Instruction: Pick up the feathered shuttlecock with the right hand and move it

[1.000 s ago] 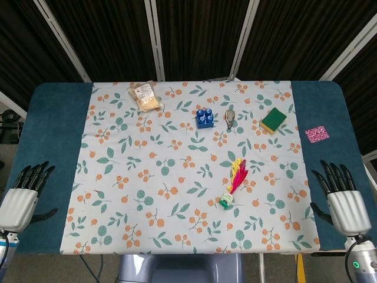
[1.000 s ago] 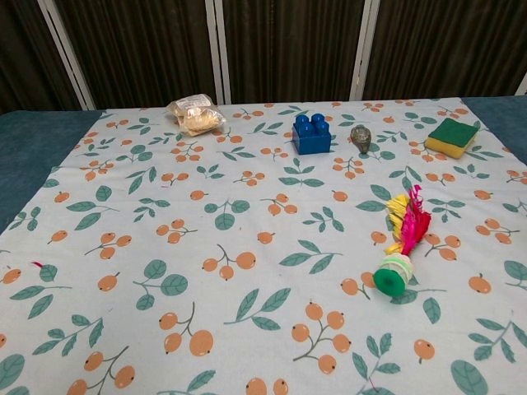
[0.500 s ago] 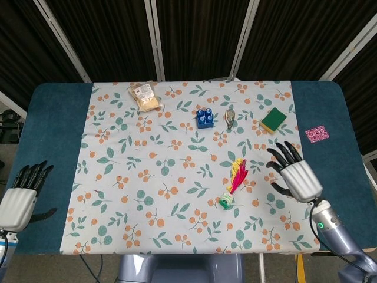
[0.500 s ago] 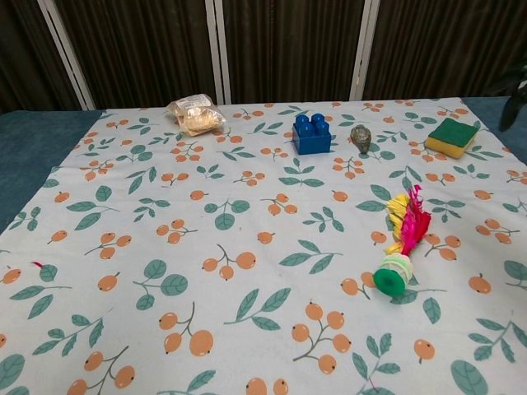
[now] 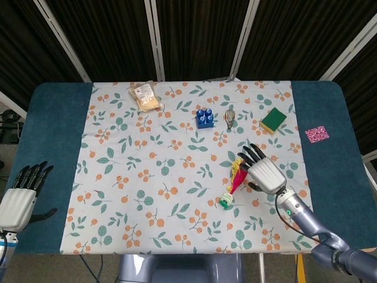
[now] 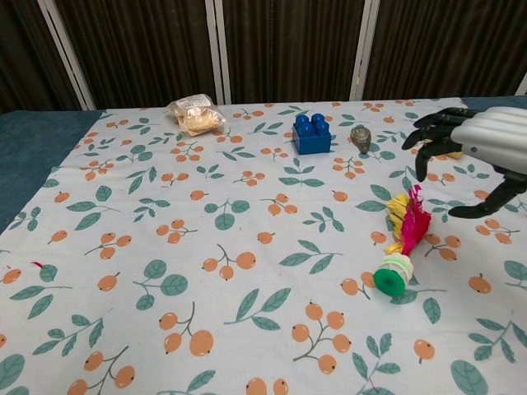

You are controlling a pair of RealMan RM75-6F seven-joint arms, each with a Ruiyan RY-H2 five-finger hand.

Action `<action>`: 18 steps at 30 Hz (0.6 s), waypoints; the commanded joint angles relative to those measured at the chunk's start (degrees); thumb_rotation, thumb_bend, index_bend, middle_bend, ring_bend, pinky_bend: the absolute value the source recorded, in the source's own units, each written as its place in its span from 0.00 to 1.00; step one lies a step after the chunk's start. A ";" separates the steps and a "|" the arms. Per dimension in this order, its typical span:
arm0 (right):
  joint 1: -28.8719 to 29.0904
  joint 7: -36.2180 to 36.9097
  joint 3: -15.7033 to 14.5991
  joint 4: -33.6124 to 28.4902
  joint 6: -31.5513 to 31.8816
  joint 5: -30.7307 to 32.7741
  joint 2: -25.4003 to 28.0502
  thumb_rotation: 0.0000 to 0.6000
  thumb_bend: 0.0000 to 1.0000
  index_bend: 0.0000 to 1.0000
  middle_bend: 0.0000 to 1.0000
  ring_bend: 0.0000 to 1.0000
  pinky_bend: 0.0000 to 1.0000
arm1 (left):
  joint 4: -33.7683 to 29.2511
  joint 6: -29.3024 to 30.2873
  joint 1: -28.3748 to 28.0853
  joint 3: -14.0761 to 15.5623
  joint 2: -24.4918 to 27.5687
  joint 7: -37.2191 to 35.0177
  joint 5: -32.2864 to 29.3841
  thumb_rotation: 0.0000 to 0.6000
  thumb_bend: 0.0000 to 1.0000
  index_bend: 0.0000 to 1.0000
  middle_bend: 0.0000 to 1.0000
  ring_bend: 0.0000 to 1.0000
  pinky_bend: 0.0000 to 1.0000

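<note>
The feathered shuttlecock (image 5: 231, 187) (image 6: 400, 247) lies on the patterned cloth, its green base toward me and its pink and yellow feathers pointing away. My right hand (image 5: 263, 172) (image 6: 478, 152) hovers just right of and above the feathers, fingers spread, holding nothing. My left hand (image 5: 22, 195) hovers open at the table's near left edge above the blue surface, far from the shuttlecock; the chest view does not show it.
A blue toy block (image 5: 204, 117), a small grey object (image 5: 230, 117) and a green-and-yellow sponge (image 5: 273, 120) sit behind the shuttlecock. A snack bag (image 5: 145, 95) lies at the back left. A pink patch (image 5: 317, 134) lies on the blue table (image 5: 53, 130) at right.
My right hand has swept from the table's right edge inward to the left, arriving beside the shuttlecock's feathers. The left hand and the shuttlecock have stayed put.
</note>
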 commanded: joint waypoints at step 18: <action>4.73 -1.30 -0.24 11.08 -5.44 4.48 -7.22 1.00 0.20 0.40 0.14 0.00 0.00 | -0.54 -1.18 -0.18 -0.12 0.23 -0.91 -1.35 1.00 0.07 0.00 0.00 0.00 0.00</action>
